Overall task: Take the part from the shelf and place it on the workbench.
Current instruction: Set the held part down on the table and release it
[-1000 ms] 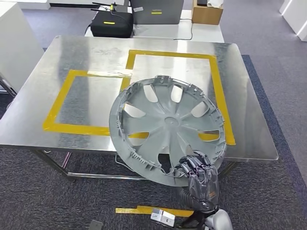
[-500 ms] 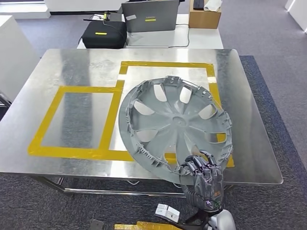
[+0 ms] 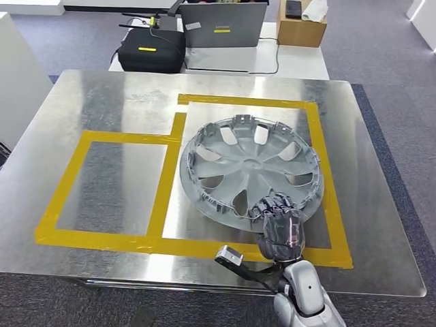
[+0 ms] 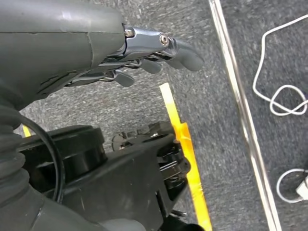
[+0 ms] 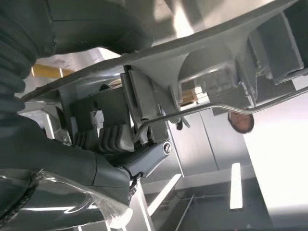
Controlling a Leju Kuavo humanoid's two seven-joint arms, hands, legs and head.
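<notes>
Head view: the grey wheel cover (image 3: 253,167) lay nearly flat, ribbed inner side up, over the metal workbench (image 3: 103,88) inside the right-hand yellow tape rectangle (image 3: 319,146), with its near rim slightly raised. The right hand (image 3: 278,228) gripped that near rim, fingers curled over it. The left hand (image 4: 152,53) hung over carpet, fingers extended, holding nothing.

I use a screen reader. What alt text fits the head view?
The robot's right hand grips the near rim of a grey wheel cover inside the larger yellow-taped rectangle on a metal workbench. A laptop and black case sit beyond.
</notes>
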